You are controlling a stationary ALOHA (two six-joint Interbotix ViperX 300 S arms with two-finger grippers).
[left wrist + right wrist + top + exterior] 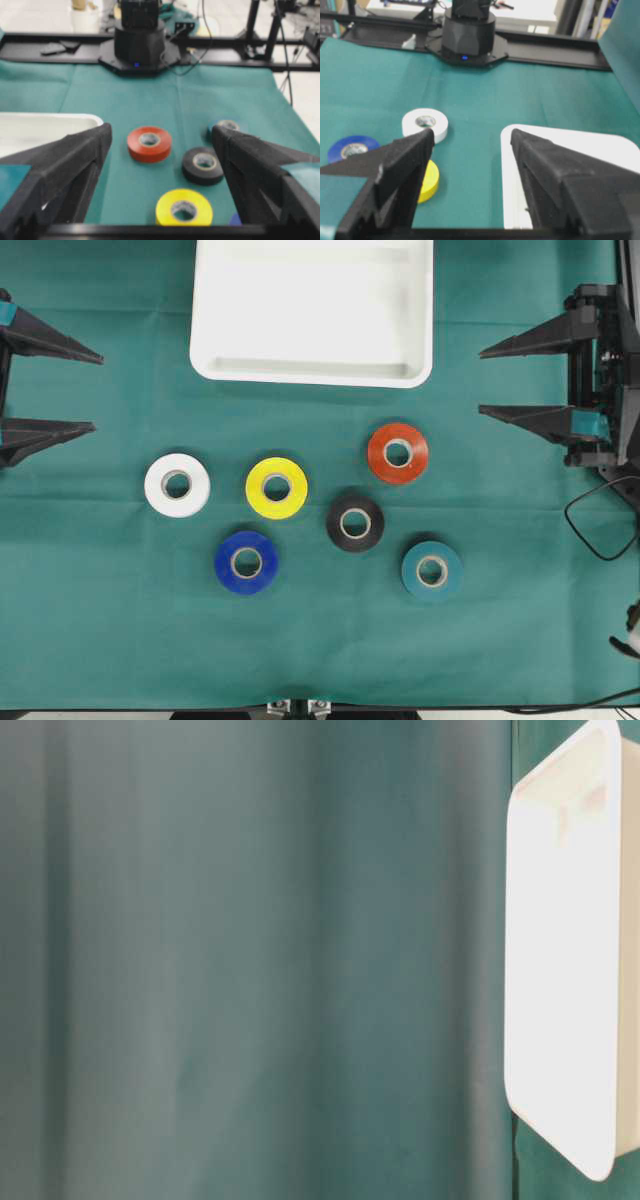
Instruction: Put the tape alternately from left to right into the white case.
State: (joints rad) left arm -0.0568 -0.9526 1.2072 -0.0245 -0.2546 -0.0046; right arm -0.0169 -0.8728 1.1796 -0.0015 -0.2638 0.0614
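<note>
White case [313,372] at the top middle of the green-covered table [100,620], with nothing inside, rim clear of every roll. Six tape rolls lying flat below it, all apart from one another: white roll [177,485] farthest left, yellow roll [276,487] just right of it, blue roll [246,562] below and between those two, red roll [398,452] nearest the case, black roll [355,523] below the red, teal roll [432,570] lowest on the right. Left claw [100,392] at the left edge, fingers spread apart, holding nothing, well away from the rolls. Right claw [481,381] at the right edge, fingers also spread wide, gripping nothing, beside the case's right end but not touching it. In the table-level view only green cloth and the case's rim visible, blurred.
</note>
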